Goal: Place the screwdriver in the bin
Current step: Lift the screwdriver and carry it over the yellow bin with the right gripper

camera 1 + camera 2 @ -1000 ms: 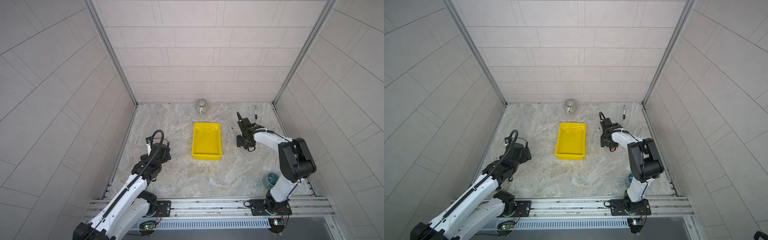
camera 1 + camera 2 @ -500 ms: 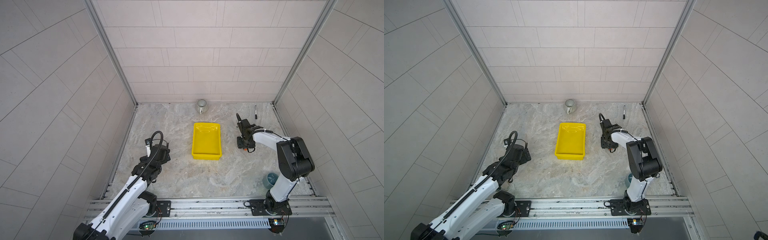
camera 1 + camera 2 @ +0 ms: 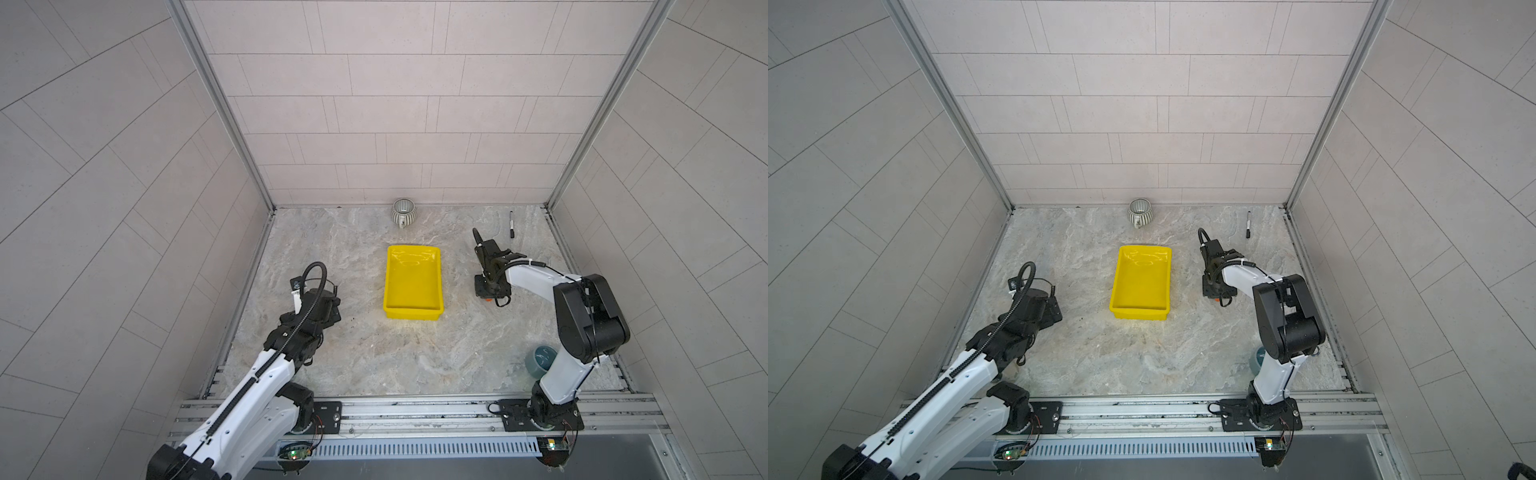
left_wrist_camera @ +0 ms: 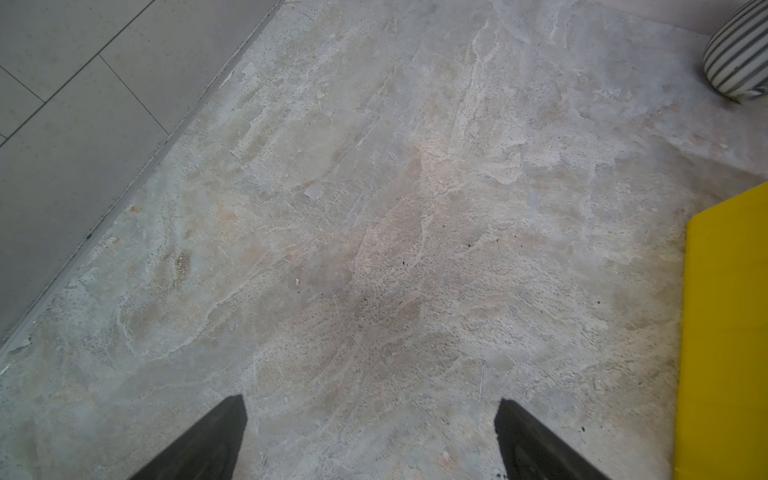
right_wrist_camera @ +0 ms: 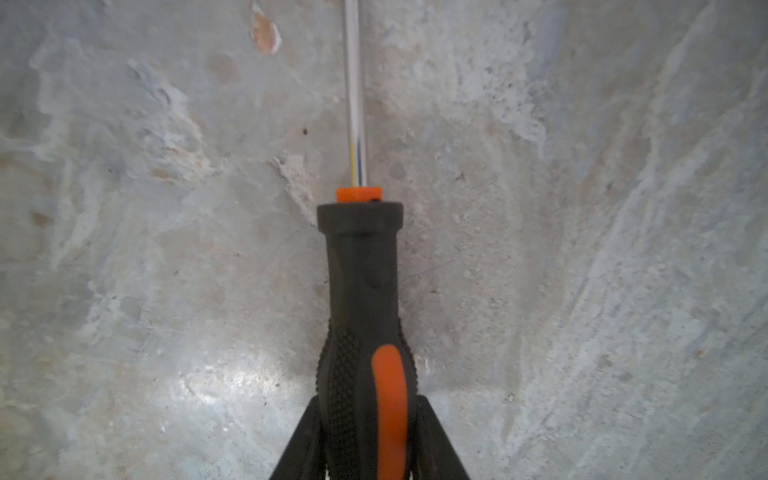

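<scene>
Screwdriver (image 5: 365, 291) shows plainly only in the right wrist view: the right gripper (image 5: 370, 399) has its fingers clamped on the black-and-orange handle, shaft pointing ahead of them over the stone floor (image 5: 166, 249). Both top views hide it under that gripper. The left gripper (image 4: 370, 401) has its fingers apart. The bin (image 3: 411, 248), between both grippers, shows its glossy yellow bottom.

Both top views were bright and evenly lit from overhead; shadows were soft and short. Joints of the wall tiles (image 3: 395, 112) stayed straight toward the edges. Glare streaks lay on the far inner floor of the bin (image 3: 411, 261). Right wrist view: 1 specular patch on the table (image 5: 232, 382) beside the screwdriver (image 5: 365, 291); shaft highlight bright, handle end nearest the lens soft.
</scene>
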Action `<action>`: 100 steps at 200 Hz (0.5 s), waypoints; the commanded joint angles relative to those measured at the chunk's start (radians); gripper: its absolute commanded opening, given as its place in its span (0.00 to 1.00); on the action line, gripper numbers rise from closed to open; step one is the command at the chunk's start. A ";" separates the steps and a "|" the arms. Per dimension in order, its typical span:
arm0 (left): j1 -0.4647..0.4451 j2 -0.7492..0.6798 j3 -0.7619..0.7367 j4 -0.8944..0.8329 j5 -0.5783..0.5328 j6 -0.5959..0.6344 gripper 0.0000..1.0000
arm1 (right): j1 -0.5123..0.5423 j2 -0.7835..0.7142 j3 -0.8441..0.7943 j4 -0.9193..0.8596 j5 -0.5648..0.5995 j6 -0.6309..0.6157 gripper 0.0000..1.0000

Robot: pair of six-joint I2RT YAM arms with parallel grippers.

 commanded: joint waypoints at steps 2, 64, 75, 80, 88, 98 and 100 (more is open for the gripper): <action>0.004 0.004 0.001 0.005 -0.007 -0.007 1.00 | 0.013 -0.097 0.011 -0.076 -0.013 0.045 0.09; 0.005 0.021 0.004 0.007 -0.006 -0.009 1.00 | 0.352 -0.348 0.004 0.092 -0.070 0.365 0.04; 0.005 0.023 0.005 0.005 -0.009 -0.009 1.00 | 0.438 -0.361 -0.016 0.197 -0.054 0.460 0.04; 0.005 0.025 0.005 0.004 -0.009 -0.011 1.00 | 0.471 -0.358 -0.027 0.248 -0.051 0.496 0.03; 0.004 0.022 0.005 0.001 -0.010 -0.013 1.00 | 0.515 -0.347 -0.037 0.318 -0.039 0.552 0.03; 0.004 0.021 0.004 0.000 -0.010 -0.013 1.00 | 0.562 -0.322 -0.043 0.395 -0.025 0.600 0.03; 0.004 0.021 0.004 0.000 -0.009 -0.012 1.00 | 0.569 -0.315 -0.043 0.407 -0.023 0.608 0.03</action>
